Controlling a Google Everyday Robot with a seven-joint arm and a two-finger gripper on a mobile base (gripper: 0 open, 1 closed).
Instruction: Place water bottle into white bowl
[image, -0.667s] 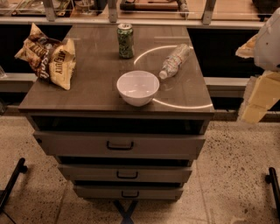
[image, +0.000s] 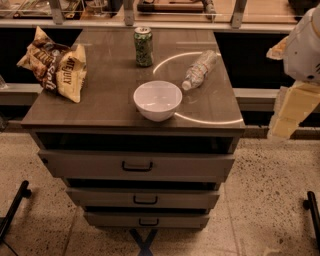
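Water bottle (image: 200, 70) is seen lying on its side on the table (image: 100, 107), just behind and right of the white bowl (image: 158, 100), cap end toward it, not touching. Behind the bowl, a green soda can (image: 143, 46) is stood upright. The tool (image: 292, 112) is held well right of the bowl, beyond the table; it is fully open.

You can see bold lettering on the chip bag (image: 55, 67) at the left edge of the table (image: 110, 102), but it is too garbled to read for sure. Nothing reads on the green can (image: 143, 46) near the back edge or on the water bottle (image: 200, 69) label. The claw (image: 292, 112) hangs beyond the right edge.
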